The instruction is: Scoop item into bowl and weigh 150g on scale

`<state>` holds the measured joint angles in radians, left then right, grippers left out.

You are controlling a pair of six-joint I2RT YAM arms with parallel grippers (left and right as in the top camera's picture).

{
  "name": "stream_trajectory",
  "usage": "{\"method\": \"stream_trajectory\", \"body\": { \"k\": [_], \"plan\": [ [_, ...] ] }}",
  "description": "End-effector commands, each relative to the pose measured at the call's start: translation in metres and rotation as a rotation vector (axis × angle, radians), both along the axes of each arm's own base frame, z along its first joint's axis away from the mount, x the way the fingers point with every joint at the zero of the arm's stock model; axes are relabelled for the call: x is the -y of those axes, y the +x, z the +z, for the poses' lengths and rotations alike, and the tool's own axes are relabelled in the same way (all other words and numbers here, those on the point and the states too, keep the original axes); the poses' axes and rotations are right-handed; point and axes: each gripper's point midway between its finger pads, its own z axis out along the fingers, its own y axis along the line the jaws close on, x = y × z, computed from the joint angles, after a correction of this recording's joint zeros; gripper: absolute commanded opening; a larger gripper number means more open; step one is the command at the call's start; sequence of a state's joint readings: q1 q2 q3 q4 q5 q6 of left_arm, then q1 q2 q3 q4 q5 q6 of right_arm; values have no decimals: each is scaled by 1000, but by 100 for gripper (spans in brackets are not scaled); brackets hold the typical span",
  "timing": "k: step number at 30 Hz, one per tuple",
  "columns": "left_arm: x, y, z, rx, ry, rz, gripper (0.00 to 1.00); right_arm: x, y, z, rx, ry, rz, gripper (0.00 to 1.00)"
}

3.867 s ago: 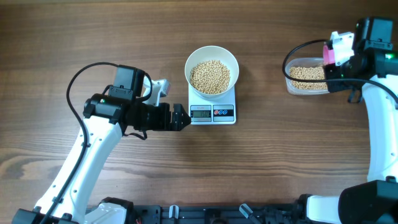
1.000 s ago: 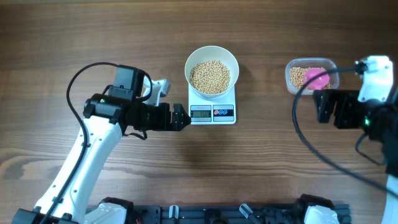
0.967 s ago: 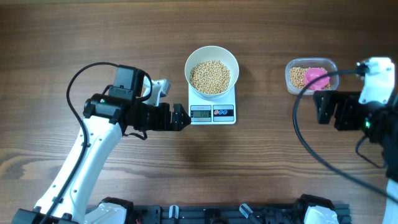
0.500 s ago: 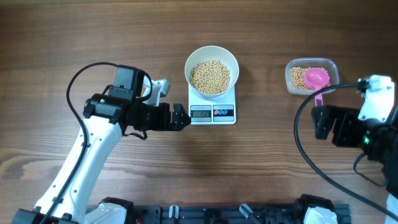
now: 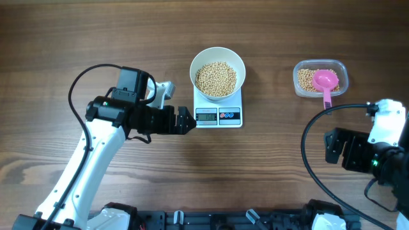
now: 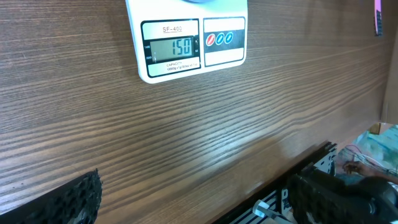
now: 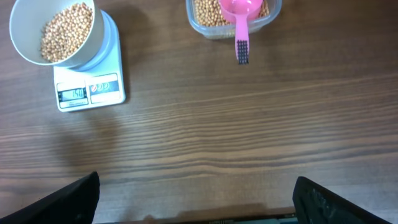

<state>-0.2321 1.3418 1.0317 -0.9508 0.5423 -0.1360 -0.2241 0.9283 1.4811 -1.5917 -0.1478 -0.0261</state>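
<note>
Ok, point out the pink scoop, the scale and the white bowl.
pink scoop [image 5: 325, 79], overhead view, on its round cup.
scale [image 6: 180, 47], left wrist view, on its grey display.
white bowl [image 5: 217, 52], overhead view, on its bare inner wall.

Clear rounded-rectangular plastic container [image 7: 273, 12]: well ahead of the right fingers [image 7: 68, 199], apart from them. Pink plastic scoop [image 7: 239, 28] lies in it, cup inside, handle sticking out over the near rim, pointing back toward the fingers. Brown wood-grain table [image 7: 217, 124] under both.
</note>
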Motion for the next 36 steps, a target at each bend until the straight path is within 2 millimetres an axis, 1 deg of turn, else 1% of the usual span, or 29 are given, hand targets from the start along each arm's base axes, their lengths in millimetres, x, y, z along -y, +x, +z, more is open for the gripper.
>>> {"method": "stream_trajectory", "body": {
  "k": [1, 4, 12, 15, 17, 20, 24, 26, 29, 33, 36],
  "plan": [
    [-1, 1, -1, 0, 9, 4, 100, 3, -5, -3, -19, -13, -13, 100],
    [-1, 0, -1, -1, 9, 4, 100, 3, -2, -1, -8, -13, -13, 100],
    [-1, 0, -1, -1, 9, 4, 100, 3, 15, 10, 79, -14, -1, 100],
    [-1, 0, -1, -1, 9, 4, 100, 3, 18, 15, 127, -22, 2, 100],
    [-1, 0, -1, -1, 9, 4, 100, 3, 19, 15, 176, -32, 5, 100],
    [-1, 0, -1, -1, 9, 4, 100, 3, 21, 9, 259, -51, 6, 100],
    [-1, 0, -1, -1, 9, 4, 100, -1, 32, 0, 454, -67, 33, 100],
    [-1, 0, -1, -1, 9, 4, 100, -7, 44, -3, 597, -68, 72, 100],
    [-1, 1, -1, 0, 9, 4, 100, -16, 56, -10, 738, -60, 130, 100],
    [-1, 0, -1, -1, 9, 4, 100, -29, 71, -28, 865, -56, 208, 100],
    [-1, 1, -1, 0, 9, 4, 100, -40, 76, -42, 915, -47, 260, 100]
  ]
}}
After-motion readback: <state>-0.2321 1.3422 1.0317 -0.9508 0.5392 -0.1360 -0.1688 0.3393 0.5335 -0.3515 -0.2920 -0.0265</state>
